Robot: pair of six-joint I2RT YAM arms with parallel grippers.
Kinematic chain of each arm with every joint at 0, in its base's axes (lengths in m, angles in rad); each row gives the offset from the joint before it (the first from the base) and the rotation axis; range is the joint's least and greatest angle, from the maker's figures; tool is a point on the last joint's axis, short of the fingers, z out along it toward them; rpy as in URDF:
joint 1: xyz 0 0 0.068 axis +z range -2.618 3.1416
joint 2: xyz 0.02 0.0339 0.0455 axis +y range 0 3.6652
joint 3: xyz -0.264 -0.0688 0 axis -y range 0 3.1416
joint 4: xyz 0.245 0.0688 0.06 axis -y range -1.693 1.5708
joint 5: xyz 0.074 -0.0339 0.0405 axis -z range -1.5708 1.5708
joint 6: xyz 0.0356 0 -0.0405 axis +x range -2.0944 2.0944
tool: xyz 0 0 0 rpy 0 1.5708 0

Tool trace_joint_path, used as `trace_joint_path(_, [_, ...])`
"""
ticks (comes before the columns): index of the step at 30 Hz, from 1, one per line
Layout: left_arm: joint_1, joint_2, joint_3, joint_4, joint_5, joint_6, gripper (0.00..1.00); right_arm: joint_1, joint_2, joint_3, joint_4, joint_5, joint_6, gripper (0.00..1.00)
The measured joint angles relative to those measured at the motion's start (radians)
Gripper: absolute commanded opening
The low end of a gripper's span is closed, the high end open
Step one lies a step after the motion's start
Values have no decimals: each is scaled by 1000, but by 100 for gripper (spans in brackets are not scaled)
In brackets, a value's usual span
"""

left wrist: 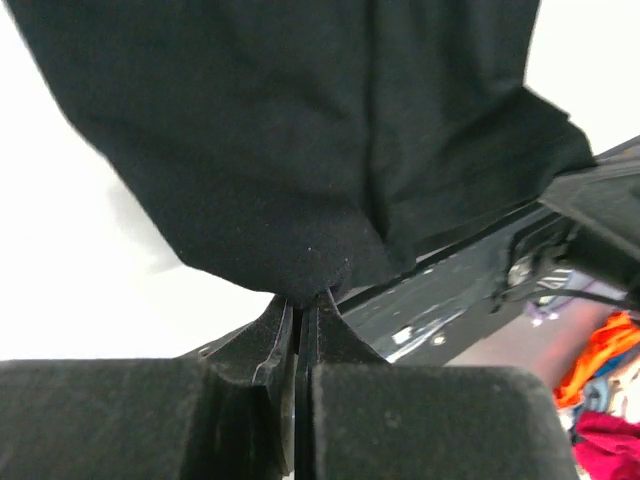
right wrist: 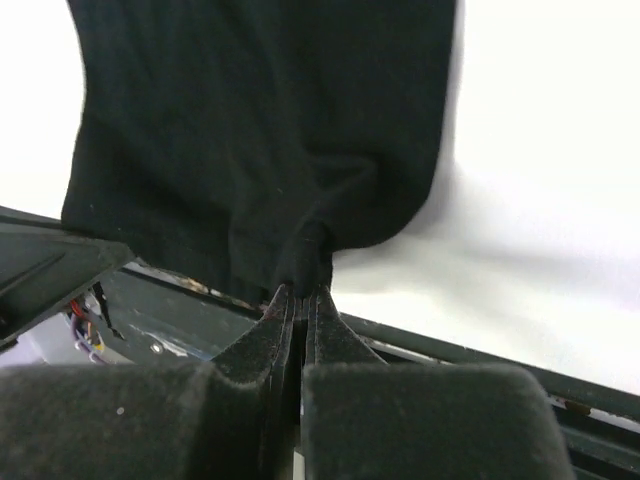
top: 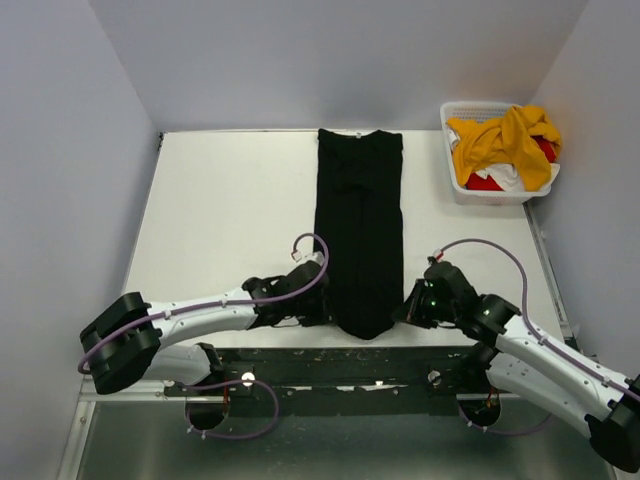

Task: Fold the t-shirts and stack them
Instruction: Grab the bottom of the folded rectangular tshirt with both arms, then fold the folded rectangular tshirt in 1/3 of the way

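Note:
The black t-shirt (top: 359,230) lies as a long narrow folded strip down the middle of the white table, its near end at the table's front edge. My left gripper (top: 322,305) is shut on the strip's near left corner; in the left wrist view the black cloth (left wrist: 300,150) bunches right at my closed gripper (left wrist: 303,300). My right gripper (top: 405,308) is shut on the near right corner, with black cloth (right wrist: 260,130) pinched at the closed gripper (right wrist: 302,290). Mustard-yellow (top: 505,140), red (top: 485,183) and white (top: 503,173) t-shirts lie heaped in the basket.
The white slatted basket (top: 452,185) stands at the table's back right corner. Grey walls close in the table on three sides. A dark metal rail (top: 350,365) runs along the near edge under both arms.

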State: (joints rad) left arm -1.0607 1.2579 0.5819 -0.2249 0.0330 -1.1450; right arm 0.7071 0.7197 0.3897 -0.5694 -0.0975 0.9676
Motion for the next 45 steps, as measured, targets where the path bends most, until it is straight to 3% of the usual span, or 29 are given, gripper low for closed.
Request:
trace_joint_path(8, [190, 71, 250, -42, 28, 142, 0, 0, 93, 151, 71, 244, -58, 1])
trace_joint_path(17, [357, 288, 541, -116, 63, 275, 0, -13, 373, 340, 261, 526, -172, 1])
trace_joint_path(26, [499, 512, 829, -177, 117, 390, 0, -211, 626, 428, 540, 491, -314, 1])
trace_joint_path(35, [568, 690, 994, -199, 209, 452, 0, -272, 805, 526, 705, 420, -422, 1])
trace_joint_path(39, [587, 760, 1064, -217, 228, 465, 9, -306, 889, 560, 742, 395, -431, 2])
trace_joint_path(41, [595, 787, 1090, -227, 240, 470, 18, -321, 924, 568, 753, 386, -434, 7])
trace_joint_path(42, [599, 801, 1106, -232, 249, 474, 27, -329, 941, 571, 760, 380, -435, 11])
trace_joint_path(44, [608, 832, 1135, -237, 261, 480, 52, -346, 979, 585, 772, 361, -441, 35])
trace_joint_path(45, [613, 850, 1156, -240, 272, 489, 59, -354, 999, 596, 776, 349, -447, 54])
